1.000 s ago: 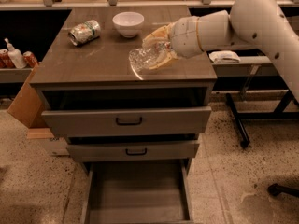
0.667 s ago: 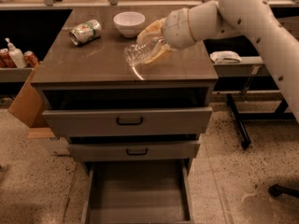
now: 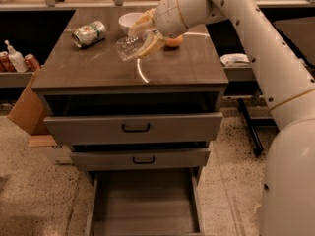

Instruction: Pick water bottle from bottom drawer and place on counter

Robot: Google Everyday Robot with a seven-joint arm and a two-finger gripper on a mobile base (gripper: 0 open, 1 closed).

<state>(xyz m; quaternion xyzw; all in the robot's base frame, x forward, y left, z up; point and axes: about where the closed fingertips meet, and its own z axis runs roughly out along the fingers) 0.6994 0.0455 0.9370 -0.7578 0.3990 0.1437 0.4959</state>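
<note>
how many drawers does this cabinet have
3. The top drawer and middle drawer, both with black handles, sit under the counter; the bottom drawer is pulled open below. The claw holds the water bottle over the counter.

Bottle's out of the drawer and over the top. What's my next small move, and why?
Probably lower it straight down until it rests on the counter. The gripper holds the water bottle tilted over bare wood, near the bowl and the can; the bottom drawer lies open and empty.
</note>
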